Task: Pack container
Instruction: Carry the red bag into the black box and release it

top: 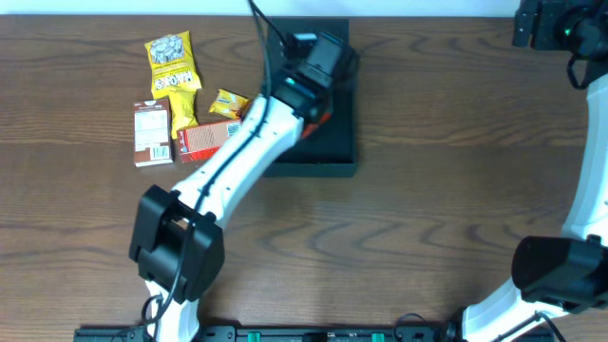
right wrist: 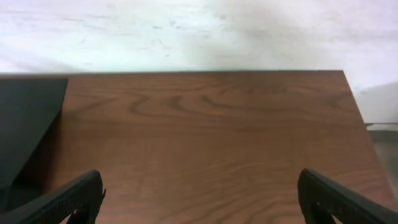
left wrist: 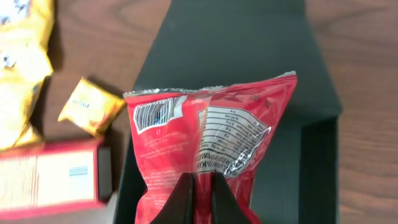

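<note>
Hanging over container (left wrist: 249, 37), red packet (left wrist: 211, 124) in left claw (left wrist: 203, 185).

Looking like a robotics lab or a data-collection station. Two white-and-black robot arms, left (top: 237, 157) and right (top: 581, 218), are standing at the near edge of one wood-grain table (top: 427, 190). A black rail (top: 285, 334) with connectors and cabling is running along that edge. A black cable (top: 258, 24) is trailing over the left arm. A plain white wall (right wrist: 186, 31) is backing the table's far side. A few snack packets (top: 171, 66) and a black box (top: 332, 152) are lying out on the table, all under a fixed overhead view.
</note>
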Robot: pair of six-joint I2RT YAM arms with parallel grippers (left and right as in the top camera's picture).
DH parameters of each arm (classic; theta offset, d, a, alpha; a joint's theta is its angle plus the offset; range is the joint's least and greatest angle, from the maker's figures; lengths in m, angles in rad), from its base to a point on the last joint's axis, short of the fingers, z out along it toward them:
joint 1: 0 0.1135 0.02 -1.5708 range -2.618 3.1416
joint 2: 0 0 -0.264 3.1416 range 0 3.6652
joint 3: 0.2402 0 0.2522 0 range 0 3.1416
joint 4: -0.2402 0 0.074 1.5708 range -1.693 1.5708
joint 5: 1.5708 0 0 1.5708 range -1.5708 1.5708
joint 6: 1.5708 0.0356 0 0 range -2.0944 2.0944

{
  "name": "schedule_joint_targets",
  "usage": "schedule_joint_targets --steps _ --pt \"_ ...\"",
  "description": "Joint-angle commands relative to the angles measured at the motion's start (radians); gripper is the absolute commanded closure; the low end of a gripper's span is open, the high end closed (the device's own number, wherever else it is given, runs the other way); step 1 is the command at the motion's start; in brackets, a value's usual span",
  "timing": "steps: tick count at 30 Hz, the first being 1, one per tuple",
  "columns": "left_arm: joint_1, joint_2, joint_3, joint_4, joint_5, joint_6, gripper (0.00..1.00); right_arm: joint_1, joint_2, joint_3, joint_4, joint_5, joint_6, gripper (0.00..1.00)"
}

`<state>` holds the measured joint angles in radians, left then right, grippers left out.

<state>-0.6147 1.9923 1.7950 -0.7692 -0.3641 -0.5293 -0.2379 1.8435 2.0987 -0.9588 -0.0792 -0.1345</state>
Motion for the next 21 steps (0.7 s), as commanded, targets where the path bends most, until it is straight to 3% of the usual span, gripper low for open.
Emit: schedule_joint_targets --steps 1,4,15,21 --pt "-0.021 0.048 0.013 -0.032 -0.124 -0.084 0.94 -0.006 0.008 -0.005 -0.022 -0.008 0.038 0.01" --pt "-0.027 0.083 0.012 -0.042 -0.18 -0.037 0.94 -0.006 0.008 -0.005 -0.035 -0.009 0.062 0.01" --pt "-0.026 0.147 0.008 -0.01 -0.131 0.203 0.94 -0.006 0.008 -0.005 -0.105 -0.031 0.071 0.01" --pt "-0.02 0.158 0.006 -0.001 -0.02 0.277 0.94 -0.006 0.008 -0.005 -0.104 -0.03 0.071 0.01"
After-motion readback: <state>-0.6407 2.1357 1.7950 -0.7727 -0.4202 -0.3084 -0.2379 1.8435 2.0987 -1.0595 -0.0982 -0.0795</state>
